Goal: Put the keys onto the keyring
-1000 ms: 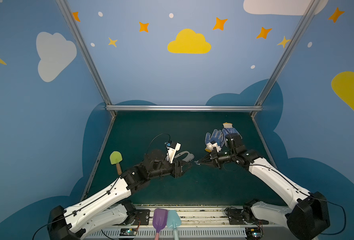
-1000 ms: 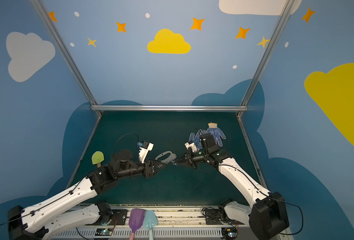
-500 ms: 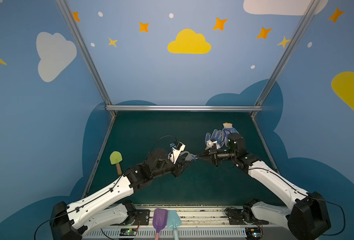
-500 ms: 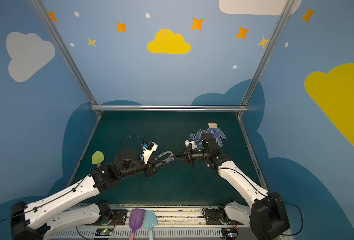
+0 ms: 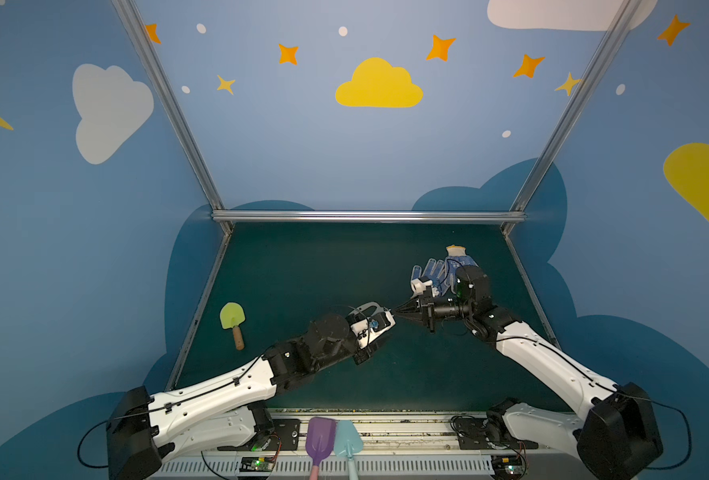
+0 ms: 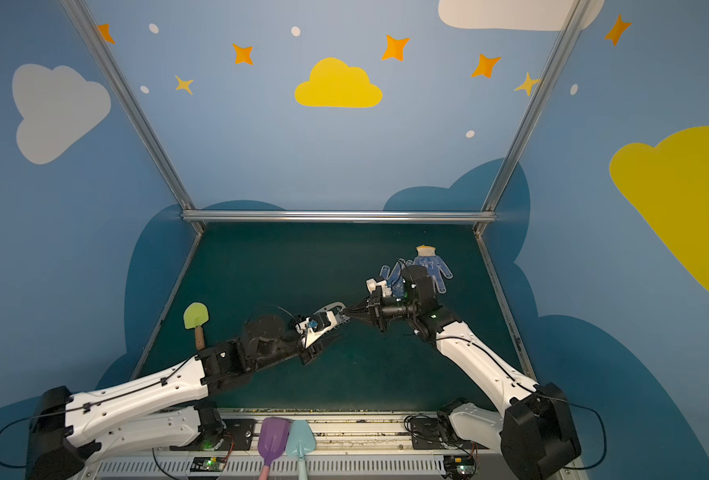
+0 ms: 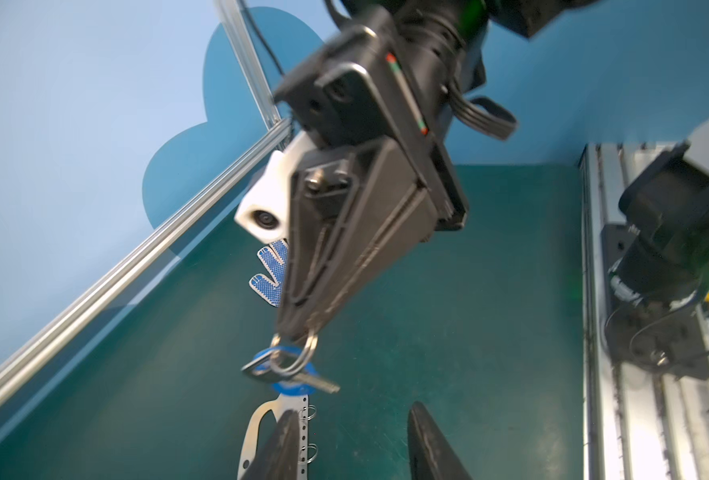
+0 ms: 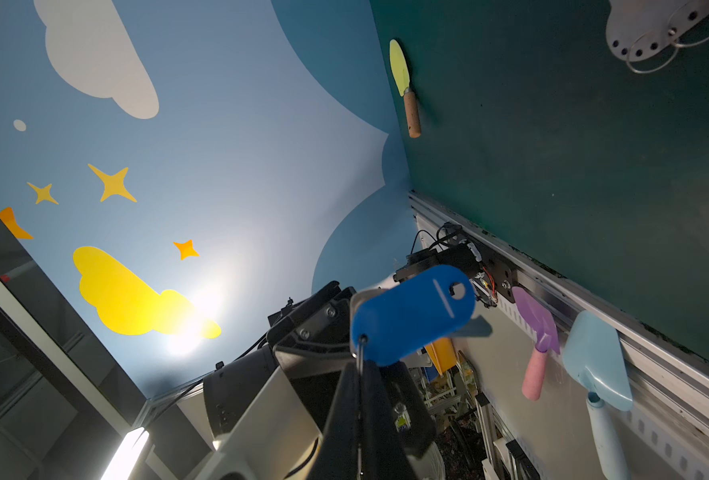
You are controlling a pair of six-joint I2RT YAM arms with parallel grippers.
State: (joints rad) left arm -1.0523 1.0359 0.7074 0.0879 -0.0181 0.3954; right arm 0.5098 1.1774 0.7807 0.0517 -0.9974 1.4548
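This is a robot lab, built like a small play booth for trying things out. Two white and black robot arms, the left arm (image 5: 219, 390) and the right arm (image 5: 543, 361), are bolted to a metal rail (image 5: 406, 432) at the front of a dark green table (image 5: 323, 266). A little board with a green light (image 5: 257, 462) sits below the rail. A small white camera (image 7: 261, 218) rides on the right arm's wrist. Shiny metal bars (image 5: 367, 216) frame blue walls (image 5: 302, 158) painted with a yellow cloud (image 5: 379, 85) and orange stars (image 5: 440, 47). A purple toy shovel (image 5: 320, 436) and a light blue toy shovel (image 5: 348, 440) lie on the rail.
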